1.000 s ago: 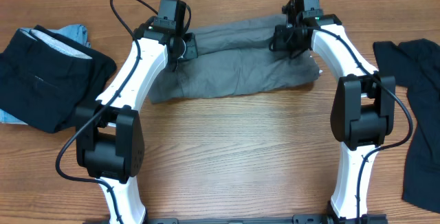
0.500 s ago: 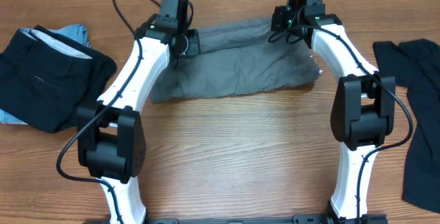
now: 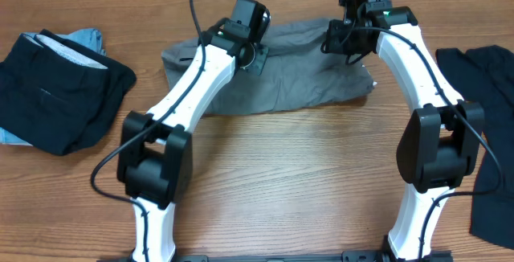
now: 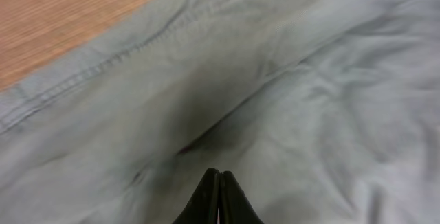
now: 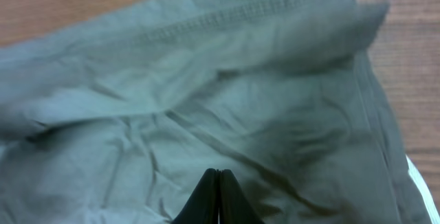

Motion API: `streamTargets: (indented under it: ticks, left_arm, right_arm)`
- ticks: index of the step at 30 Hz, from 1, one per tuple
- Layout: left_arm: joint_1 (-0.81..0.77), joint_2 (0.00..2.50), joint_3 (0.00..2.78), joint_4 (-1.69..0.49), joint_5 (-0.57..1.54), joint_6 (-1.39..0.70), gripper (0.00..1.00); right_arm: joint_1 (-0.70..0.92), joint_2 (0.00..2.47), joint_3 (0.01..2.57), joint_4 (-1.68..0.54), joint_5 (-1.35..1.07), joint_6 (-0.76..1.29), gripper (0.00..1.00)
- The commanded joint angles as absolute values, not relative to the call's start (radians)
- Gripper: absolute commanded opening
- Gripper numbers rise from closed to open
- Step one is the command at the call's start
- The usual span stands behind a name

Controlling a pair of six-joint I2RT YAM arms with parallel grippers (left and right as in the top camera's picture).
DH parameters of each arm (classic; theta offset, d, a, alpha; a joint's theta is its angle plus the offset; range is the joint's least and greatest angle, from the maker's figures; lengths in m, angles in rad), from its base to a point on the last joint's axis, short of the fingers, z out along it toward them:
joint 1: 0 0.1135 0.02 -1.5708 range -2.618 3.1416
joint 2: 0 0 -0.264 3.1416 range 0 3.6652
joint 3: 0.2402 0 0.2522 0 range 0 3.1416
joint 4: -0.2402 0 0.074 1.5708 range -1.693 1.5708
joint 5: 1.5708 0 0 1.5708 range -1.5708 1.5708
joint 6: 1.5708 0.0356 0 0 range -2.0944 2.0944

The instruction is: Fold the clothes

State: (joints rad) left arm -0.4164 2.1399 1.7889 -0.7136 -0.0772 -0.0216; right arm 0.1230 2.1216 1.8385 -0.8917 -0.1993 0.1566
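so the grey garment [image 3: 305, 77] is lying wrinkled across the far side of the desk [image 3: 281, 182], btw the two arms. left tool [image 4: 218, 183] and right tool [image 5: 218, 183] are both pinched fully together w/ nothing caught in them afaict, each just over the cloth near its top edge. imo it's light, floppy cotton w/ zero stiffness, so it'll sag and bunch wherever it isn't supported. best bet is prob the stitched hem [image 5: 227, 21] out at the corners, one per side. black pile [image 3: 56, 93] sits far left, another black piece [image 3: 490, 133] far right.
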Motion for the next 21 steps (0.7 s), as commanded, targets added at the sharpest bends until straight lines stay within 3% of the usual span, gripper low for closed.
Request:
streamTargets:
  ticks: [1,15,21]
  left_arm:
    - [-0.413,2.22,1.811,-0.689,-0.115,0.015,0.04]
    - [-0.346,2.31,1.818,-0.316,-0.298,-0.035,0.04]
    - [-0.29,2.307,1.959,-0.485,-0.219,-0.098,0.04]
  right_arm:
    - [0.102,2.102,1.855,-0.929,-0.177,0.153,0.04]
    - [0.085,2.102,1.854,-0.971,-0.177,0.152,0.04]
    - [0.089,2.102,1.854,-0.967,-0.202,0.081,0.04]
